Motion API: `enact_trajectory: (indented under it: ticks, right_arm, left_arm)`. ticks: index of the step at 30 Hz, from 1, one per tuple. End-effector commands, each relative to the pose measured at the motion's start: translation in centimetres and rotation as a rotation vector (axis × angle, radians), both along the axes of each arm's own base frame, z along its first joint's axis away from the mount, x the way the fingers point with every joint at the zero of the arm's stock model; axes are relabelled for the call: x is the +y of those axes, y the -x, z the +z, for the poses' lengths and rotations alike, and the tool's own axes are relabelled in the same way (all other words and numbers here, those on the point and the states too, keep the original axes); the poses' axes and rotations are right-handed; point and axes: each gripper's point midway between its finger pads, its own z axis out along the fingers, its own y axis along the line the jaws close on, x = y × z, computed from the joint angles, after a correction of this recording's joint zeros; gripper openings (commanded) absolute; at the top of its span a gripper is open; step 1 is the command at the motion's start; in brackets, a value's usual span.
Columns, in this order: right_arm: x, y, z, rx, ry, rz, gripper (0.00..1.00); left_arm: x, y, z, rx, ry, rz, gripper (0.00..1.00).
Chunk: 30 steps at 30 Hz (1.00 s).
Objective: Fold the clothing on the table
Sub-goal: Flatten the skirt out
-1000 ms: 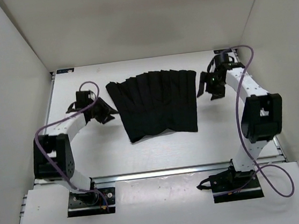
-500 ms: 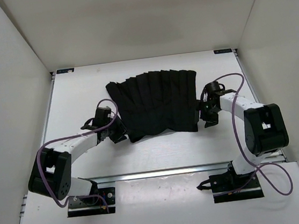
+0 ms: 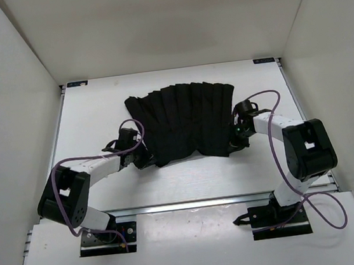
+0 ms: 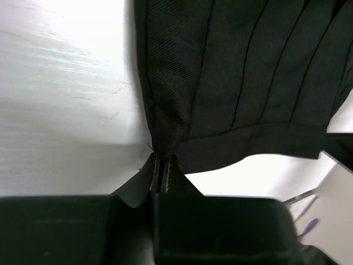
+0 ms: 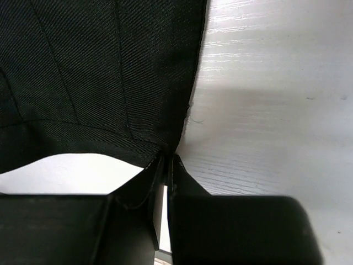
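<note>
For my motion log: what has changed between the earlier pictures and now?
The left gripper and the right gripper moved nearer and inward to the near corners of the black pleated fabric garment; their jaws shut, one on each corner. The garment stayed spread on the white flat table.

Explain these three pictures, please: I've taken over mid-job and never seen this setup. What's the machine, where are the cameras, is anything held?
Two robot arms are bolted at the near edge of a white table. The wide picture looks down from above and behind them; each close-up comes from a camera on one wrist. A black pleated skirt lies spread on the table. The left fingers are shut on its near left corner, the right fingers on its near right corner.
</note>
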Motion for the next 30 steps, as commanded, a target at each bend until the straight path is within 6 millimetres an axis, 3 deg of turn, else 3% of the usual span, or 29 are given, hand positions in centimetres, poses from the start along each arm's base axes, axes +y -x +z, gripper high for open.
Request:
enact_trajectory:
  ticks: [1,2,5,9,11,12,13,14,15,17,18,19,20,22,23,24,25,26,27,28,29,30]
  right_arm:
    - [0.5,-0.9,1.0,-0.03,-0.002,0.02,0.0]
    - [0.3,-0.9,1.5,-0.03,0.0,0.02,0.0]
    - [0.6,-1.9,5.5,-0.093,-0.047,0.028,0.0]
    - [1.6,-3.7,10.4,-0.181,-0.11,0.051,0.0]
    - [1.9,-6.4,12.2,-0.215,-0.123,0.049,0.01]
    - [1.8,-9.0,13.8,-0.243,-0.131,0.047,0.0]
    - [2.3,-12.0,16.6,-0.302,-0.147,0.051,0.0]
    - [2.3,-13.3,17.7,-0.328,-0.145,0.053,0.01]
    - [2.9,-16.1,21.1,-0.409,-0.15,0.066,0.0]
    - [3.0,-20.3,29.3,-0.601,-0.166,0.065,0.0]
    - [2.6,-20.8,30.8,-0.637,-0.149,0.054,0.0]
    - [2.8,-21.5,33.5,-0.715,-0.152,0.06,0.0]
    - [2.7,-21.4,34.8,-0.755,-0.151,0.061,0.0]
    - [3.3,-20.3,34.9,-0.771,-0.148,0.089,0.0]
    - [3.4,-19.5,34.0,-0.773,-0.144,0.1,0.0]
    - [3.6,-19.1,33.2,-0.771,-0.129,0.094,0.0]
    - [3.8,-18.2,30.9,-0.749,-0.143,0.099,0.0]
    - [3.9,-16.9,29.1,-0.736,-0.17,0.089,0.0]
    - [3.4,-16.2,27.7,-0.701,-0.199,0.081,0.0]
    - [3.1,-15.0,25.0,-0.655,-0.217,0.074,0.0]
    - [3.0,-13.1,22.3,-0.605,-0.21,0.084,0.0]
    - [2.6,-12.2,21.1,-0.582,-0.193,0.081,0.0]
  left_arm:
    - [-0.2,-2.4,3.0,-0.082,0.05,0.014,0.0]
    - [0.3,-3.0,3.6,-0.097,0.052,0.022,0.0]
    - [2.1,-4.1,6.5,-0.139,0.073,0.053,0.0]
    - [2.9,-5.2,10.6,-0.216,0.132,0.098,0.0]
    - [2.2,-8.2,12.6,-0.26,0.182,0.102,0.0]
    - [1.9,-9.3,13.5,-0.271,0.204,0.092,0.0]
    - [1.5,-12.1,15.8,-0.313,0.227,0.095,0.0]
    - [0.9,-14.8,18.8,-0.374,0.248,0.08,0.0]
    - [1.2,-16.0,20.0,-0.392,0.256,0.087,0.0]
    - [0.8,-19.9,27.8,-0.559,0.306,0.07,0.0]
    - [1.2,-20.5,29.5,-0.6,0.302,0.076,0.0]
    - [2.1,-21.2,32.7,-0.688,0.276,0.085,0.0]
    - [2.3,-20.9,34.9,-0.74,0.276,0.083,0.0]
    - [3.1,-19.9,36.0,-0.805,0.247,0.088,0.0]
    - [3.3,-18.8,35.5,-0.822,0.248,0.085,0.0]
    - [3.9,-17.7,33.5,-0.791,0.244,0.103,0.0]
    - [4.0,-17.1,33.0,-0.798,0.255,0.103,0.0]
    - [4.3,-16.1,30.6,-0.772,0.255,0.106,0.0]
    - [4.7,-15.2,26.4,-0.687,0.249,0.117,0.0]
    - [4.5,-14.1,26.1,-0.689,0.262,0.095,0.0]
    - [4.6,-12.5,22.8,-0.624,0.251,0.094,0.0]
    - [4.7,-10.5,19.6,-0.563,0.238,0.08,0.0]
